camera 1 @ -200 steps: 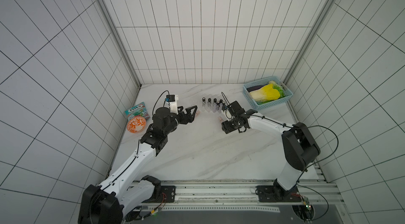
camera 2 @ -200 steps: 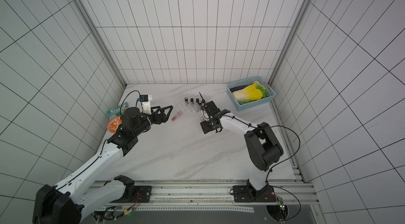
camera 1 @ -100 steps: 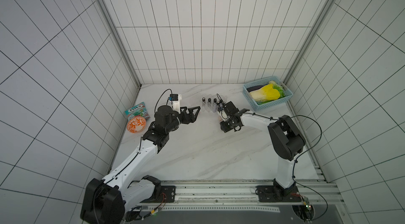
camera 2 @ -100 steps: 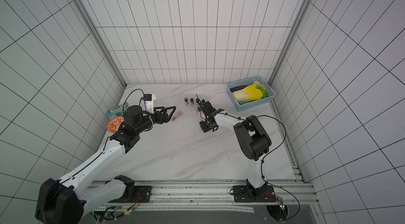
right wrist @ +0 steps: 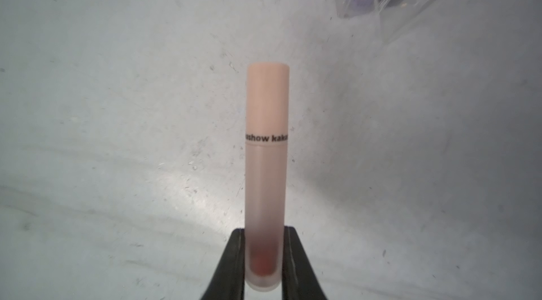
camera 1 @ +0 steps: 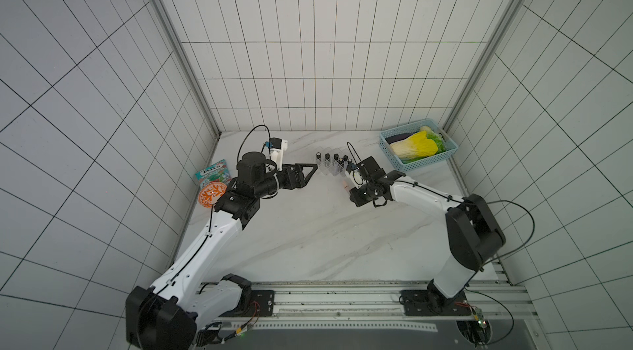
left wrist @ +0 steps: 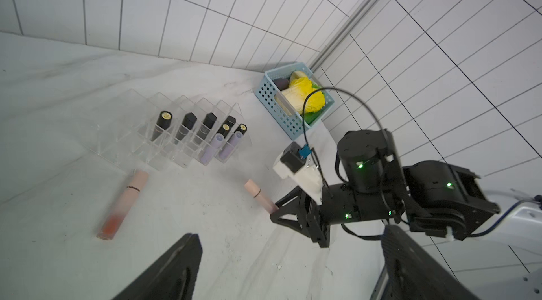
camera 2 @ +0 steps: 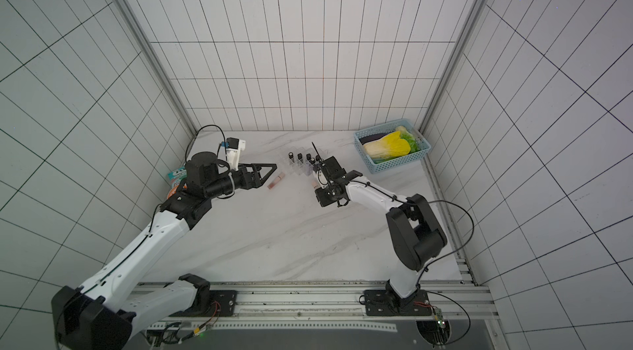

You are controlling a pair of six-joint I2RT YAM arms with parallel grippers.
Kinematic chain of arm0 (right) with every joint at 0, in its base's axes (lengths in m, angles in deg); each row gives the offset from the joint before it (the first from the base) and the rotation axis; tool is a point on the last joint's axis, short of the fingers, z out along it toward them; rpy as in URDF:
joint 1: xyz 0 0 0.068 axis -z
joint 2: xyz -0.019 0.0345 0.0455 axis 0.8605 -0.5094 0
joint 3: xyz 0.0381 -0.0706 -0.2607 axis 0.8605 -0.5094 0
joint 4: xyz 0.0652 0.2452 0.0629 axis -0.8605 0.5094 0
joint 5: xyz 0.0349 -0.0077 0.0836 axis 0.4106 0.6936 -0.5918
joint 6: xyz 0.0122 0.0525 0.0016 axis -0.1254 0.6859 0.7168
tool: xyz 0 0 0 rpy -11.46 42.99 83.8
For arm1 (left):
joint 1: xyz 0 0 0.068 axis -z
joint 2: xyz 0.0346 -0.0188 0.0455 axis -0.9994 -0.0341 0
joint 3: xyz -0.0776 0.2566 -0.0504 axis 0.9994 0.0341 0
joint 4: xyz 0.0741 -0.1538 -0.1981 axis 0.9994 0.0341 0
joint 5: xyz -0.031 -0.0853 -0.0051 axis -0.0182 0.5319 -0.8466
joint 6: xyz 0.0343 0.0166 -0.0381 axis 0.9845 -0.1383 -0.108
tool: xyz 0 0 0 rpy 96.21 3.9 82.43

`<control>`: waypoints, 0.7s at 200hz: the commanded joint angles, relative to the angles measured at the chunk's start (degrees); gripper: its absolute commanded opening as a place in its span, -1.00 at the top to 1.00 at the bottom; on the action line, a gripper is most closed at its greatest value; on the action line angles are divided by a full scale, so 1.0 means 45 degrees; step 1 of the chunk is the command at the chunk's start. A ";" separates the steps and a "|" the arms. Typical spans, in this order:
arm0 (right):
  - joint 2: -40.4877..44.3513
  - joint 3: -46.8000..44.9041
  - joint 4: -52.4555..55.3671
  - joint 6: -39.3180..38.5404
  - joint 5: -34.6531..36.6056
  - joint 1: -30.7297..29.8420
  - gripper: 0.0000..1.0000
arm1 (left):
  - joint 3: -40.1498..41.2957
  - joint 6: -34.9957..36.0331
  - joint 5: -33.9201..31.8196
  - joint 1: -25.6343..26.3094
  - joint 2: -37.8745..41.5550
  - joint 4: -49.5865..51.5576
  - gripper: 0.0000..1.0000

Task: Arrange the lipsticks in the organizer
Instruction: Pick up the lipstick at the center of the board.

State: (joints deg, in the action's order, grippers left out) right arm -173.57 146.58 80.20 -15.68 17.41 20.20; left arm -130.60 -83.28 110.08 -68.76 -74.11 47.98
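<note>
One lipstick [right wrist: 267, 148] in tight R claw [right wrist: 264, 235]

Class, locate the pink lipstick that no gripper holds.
In a top view the loose pink lipstick lies flat on the table, just beside the organizer, on its left-arm side.

lipsticks [camera 1: 327, 157] stand in the organizer [camera 1: 325, 170], basket [camera 1: 430, 160] to its right

White marble table [camera 1: 308, 228], clear organizer [left wrist: 123, 137], pink lipstick [left wrist: 123, 204] lying flat beside it, blue basket [camera 1: 428, 160], snack packet [camera 1: 212, 173].
</note>
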 commanded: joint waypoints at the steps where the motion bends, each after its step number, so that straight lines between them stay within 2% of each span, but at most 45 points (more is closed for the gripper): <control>1: 0.2125 0.0019 0.1189 0.0274 -0.1063 -0.0489 0.79 | -0.0297 -0.1028 0.3013 -0.0107 -0.0535 0.0997 -0.92; 23: 0.3478 0.0557 0.2338 0.0373 -0.2176 -0.0812 0.78 | -0.0375 -0.2378 0.5464 -0.0126 -0.1141 0.0052 -0.79; 38: 0.4192 0.0727 0.2786 0.0495 -0.2968 -0.0946 0.77 | -0.0292 -0.3018 0.6118 -0.0032 -0.1224 -0.0457 -0.76; 68: 0.5090 0.0639 0.2580 0.0883 -0.4722 -0.1106 0.77 | -0.0098 -0.3669 0.6284 0.0122 -0.0624 -0.1518 -0.76; 98: 0.5385 0.0819 0.2240 0.1196 -0.5772 -0.1245 0.77 | 0.0124 -0.3816 0.5942 0.0591 -0.0501 -0.2275 -0.76; 121: 0.5305 0.1026 0.1963 0.1346 -0.6475 -0.1347 0.77 | 0.0074 -0.3795 0.5705 0.1261 -0.0940 -0.2440 -0.68; 140: 0.5123 0.1167 0.1925 0.1303 -0.6567 -0.1386 0.77 | -0.0098 -0.3588 0.5524 0.1889 -0.1291 -0.2437 -0.54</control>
State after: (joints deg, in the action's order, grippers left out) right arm -150.31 148.48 90.08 -10.56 -8.12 14.65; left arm -130.78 -99.94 135.55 -62.94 -77.95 39.02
